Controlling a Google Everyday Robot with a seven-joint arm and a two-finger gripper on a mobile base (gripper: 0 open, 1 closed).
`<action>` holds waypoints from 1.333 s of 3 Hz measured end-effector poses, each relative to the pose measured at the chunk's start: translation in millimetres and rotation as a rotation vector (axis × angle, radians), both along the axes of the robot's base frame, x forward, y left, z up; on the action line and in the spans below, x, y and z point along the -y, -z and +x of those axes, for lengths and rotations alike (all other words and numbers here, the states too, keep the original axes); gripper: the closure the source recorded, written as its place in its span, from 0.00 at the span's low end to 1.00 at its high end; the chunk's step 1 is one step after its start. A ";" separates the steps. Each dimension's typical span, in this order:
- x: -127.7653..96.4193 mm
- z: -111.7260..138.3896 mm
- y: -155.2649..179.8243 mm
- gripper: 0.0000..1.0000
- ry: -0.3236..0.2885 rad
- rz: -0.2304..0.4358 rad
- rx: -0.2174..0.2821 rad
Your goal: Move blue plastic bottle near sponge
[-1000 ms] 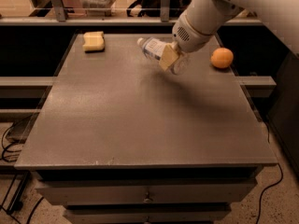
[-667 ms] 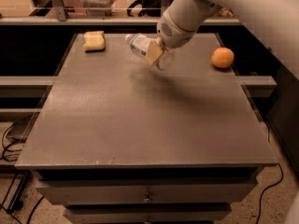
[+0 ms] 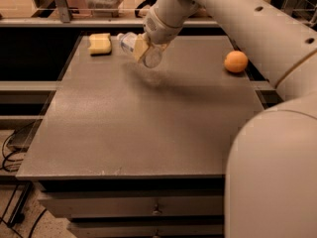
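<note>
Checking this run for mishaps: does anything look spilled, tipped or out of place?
Nothing stands out. The gripper holds the blue plastic bottle tilted over the table, beside the sponge; the orange sits apart at right. No spill shows.

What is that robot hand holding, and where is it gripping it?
The gripper, over the far part of the table, holds the blue plastic bottle around its middle. The capped end sticks out toward the sponge.

Robot lab, drawered workbench (image 3: 148,133), jaws over it
</note>
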State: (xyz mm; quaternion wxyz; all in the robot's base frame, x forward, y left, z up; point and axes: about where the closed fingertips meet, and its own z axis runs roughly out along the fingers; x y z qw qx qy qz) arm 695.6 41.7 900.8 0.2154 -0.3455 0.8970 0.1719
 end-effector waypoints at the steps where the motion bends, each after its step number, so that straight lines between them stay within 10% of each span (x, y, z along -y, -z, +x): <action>1: -25.5 27.0 4.4 0.36 0.015 0.033 -0.029; 3: -61.7 51.3 12.8 0.00 0.009 0.071 -0.063; 4: -61.8 51.3 13.0 0.00 0.009 0.071 -0.063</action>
